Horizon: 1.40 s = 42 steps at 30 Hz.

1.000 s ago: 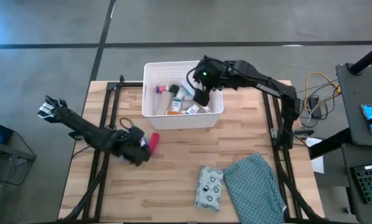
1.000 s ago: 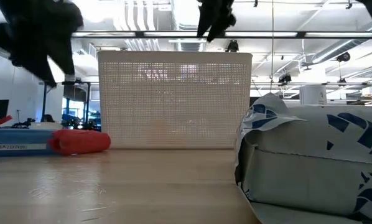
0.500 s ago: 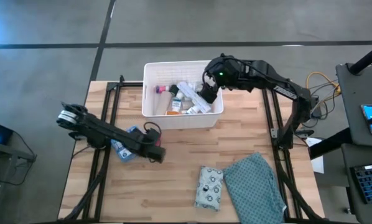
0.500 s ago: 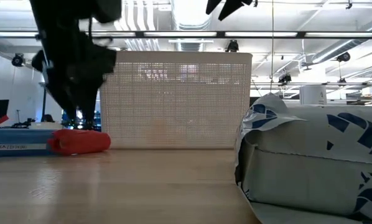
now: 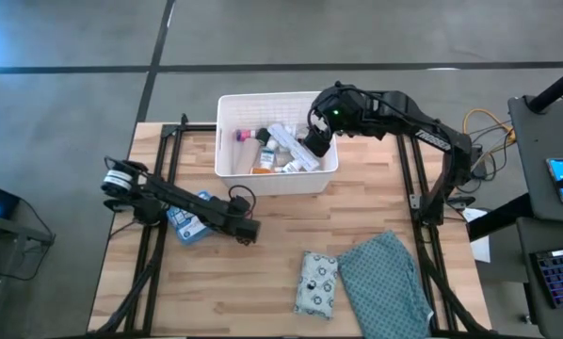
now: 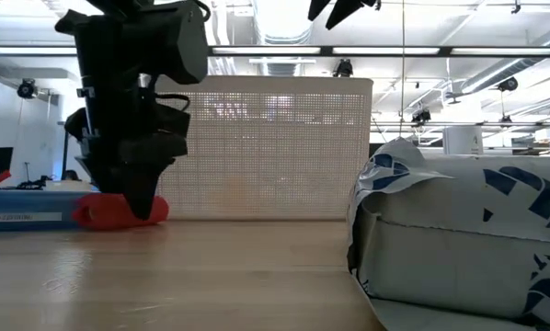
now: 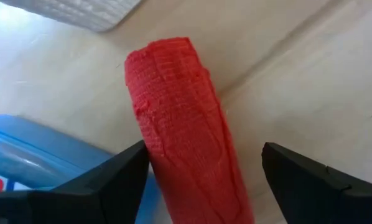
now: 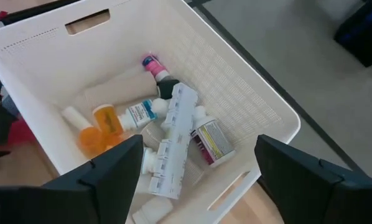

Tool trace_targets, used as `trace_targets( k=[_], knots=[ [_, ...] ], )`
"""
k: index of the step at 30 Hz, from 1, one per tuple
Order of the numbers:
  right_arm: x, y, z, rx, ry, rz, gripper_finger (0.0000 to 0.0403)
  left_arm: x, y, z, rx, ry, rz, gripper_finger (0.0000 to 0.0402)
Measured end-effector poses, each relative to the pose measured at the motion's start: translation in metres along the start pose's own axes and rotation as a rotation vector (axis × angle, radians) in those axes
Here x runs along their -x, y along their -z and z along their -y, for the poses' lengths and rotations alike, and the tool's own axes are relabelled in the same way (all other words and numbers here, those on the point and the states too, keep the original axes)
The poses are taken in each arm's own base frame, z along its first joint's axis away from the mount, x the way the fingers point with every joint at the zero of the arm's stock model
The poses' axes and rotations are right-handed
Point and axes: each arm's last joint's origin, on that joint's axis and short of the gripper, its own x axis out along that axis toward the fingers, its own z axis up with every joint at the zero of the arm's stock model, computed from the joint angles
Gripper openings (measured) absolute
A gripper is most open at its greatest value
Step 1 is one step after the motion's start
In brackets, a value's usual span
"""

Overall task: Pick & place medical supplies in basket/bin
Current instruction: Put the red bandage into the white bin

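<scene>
A red bandage roll (image 7: 180, 124) lies on its side on the table next to the blue first-aid box (image 5: 189, 219), in front of the white lattice basket (image 5: 227, 141). My left gripper (image 7: 201, 186) is open and lowered over the roll, one finger on each side; the roll also shows in the low view (image 6: 105, 211). My right gripper (image 8: 192, 186) is open and empty, hovering above the basket's right end (image 5: 314, 141). Inside the basket lie white bottles, an orange vial (image 8: 108, 118) and a white packet (image 8: 173, 143). A patterned pouch (image 5: 317, 282) lies on the near part of the table. My left gripper comes from above with its fingers across the red roll. One finger (image 7: 120, 180) lies close against the roll's side (image 7: 152, 149) and the other stands apart from it. I cannot tell whether the near finger touches. The roll rests on the table.
The large teal cloth (image 5: 385, 278) lies at the table's near right, beside the pouch. The pouch fills the right of the low view (image 6: 459, 239). Bare wood lies between the basket and the pouch. Dark frame rails run along both table sides.
My left gripper has moved toward the table's right and come down over the red roll, which now hides under it in the high view. My right gripper has shifted toward the basket's right end and risen, then kept still.
</scene>
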Motion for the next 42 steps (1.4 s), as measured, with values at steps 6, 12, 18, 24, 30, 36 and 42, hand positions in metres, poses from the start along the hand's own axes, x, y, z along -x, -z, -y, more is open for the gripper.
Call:
trace_targets(
  k=[6, 12, 18, 24, 30, 36, 42],
  knots=[
    [-0.001, 0.0, 0.0, 0.001, 0.001, -0.003, 0.0295, -0.003, 0.001, 0.001, -0.001, -0.001, -0.006, 0.0209],
    [-0.001, 0.0, 0.0, 0.002, 0.001, -0.004, 0.029, 0.003, -0.001, 0.005, -0.043, 0.03, -0.018, 0.0117],
    [-0.001, 0.0, 0.0, 0.006, 0.0, -0.003, 0.0288, 0.051, -0.018, 0.022, -0.15, 0.231, 0.036, 0.008],
    [-0.001, 0.0, 0.0, 0.011, 0.0, -0.005, 0.0285, 0.124, -0.052, 0.04, -0.305, 0.47, 0.251, 0.0076],
    [0.002, 0.003, 0.001, 0.024, 0.002, -0.021, 0.0284, 0.212, -0.087, 0.038, -0.436, 0.528, 0.634, 0.0076],
    [0.023, 0.012, 0.009, 0.035, 0.001, -0.045, 0.0277, 0.234, -0.129, 0.009, -0.516, 0.229, 0.856, 0.0077],
    [0.061, 0.024, 0.022, -0.019, -0.015, -0.021, 0.0277, 0.192, -0.183, -0.034, -0.488, 0.194, 0.733, 0.0083]
  ],
)
